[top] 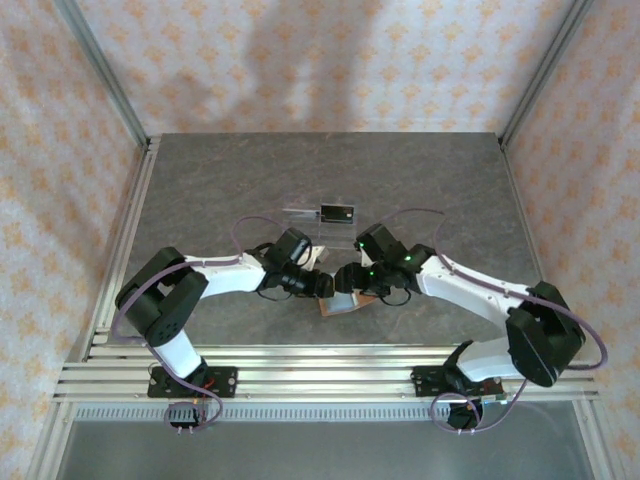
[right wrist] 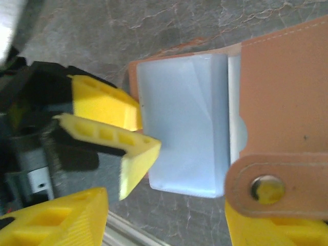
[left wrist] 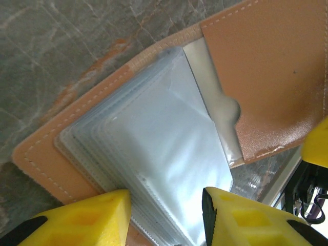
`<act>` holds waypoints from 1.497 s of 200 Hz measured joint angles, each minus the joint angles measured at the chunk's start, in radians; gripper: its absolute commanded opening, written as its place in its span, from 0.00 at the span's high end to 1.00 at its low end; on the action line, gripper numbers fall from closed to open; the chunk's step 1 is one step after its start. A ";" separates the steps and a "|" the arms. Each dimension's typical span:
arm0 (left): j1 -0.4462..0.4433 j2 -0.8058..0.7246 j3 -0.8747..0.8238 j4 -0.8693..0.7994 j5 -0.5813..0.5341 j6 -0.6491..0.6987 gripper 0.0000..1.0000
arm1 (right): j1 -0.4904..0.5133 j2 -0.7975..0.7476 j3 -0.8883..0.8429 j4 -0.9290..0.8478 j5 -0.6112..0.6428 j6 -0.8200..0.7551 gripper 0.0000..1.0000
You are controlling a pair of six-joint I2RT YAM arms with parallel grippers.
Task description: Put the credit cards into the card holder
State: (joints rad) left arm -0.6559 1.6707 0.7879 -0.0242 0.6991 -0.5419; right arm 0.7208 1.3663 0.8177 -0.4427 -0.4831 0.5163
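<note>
The reddish-brown card holder point(top: 336, 306) lies open on the table between both arms, showing its leather flap point(left wrist: 271, 77) and a stack of clear sleeves point(left wrist: 154, 148). The pale grey-blue top sleeve is empty. The black credit card point(top: 338, 212) stands in a clear stand farther back. My left gripper point(left wrist: 166, 215) is open, its yellow fingers point(right wrist: 102, 100) on the sleeves' edge. My right gripper point(right wrist: 164, 225) is open just off the holder's edge, with the snap tab point(right wrist: 266, 187) by its right finger.
The clear plastic stand point(top: 308, 214) stands just behind the two grippers. An aluminium rail point(top: 320, 375) runs along the near table edge. Patterned walls and metal posts point(top: 105, 75) close in the back and sides.
</note>
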 measured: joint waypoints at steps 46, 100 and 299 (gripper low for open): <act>0.043 -0.034 -0.054 0.040 0.002 -0.020 0.64 | -0.040 0.053 -0.064 0.077 0.010 0.010 0.50; 0.063 -0.045 -0.089 0.072 -0.001 -0.037 0.74 | -0.007 0.103 -0.079 0.131 -0.003 -0.072 0.21; 0.075 0.006 -0.090 0.246 0.099 -0.156 0.92 | 0.051 0.151 -0.118 0.302 0.045 -0.071 0.54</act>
State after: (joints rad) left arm -0.5808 1.6764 0.6975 0.2218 0.7979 -0.6983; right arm 0.7723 1.5177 0.6994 -0.1410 -0.4381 0.4450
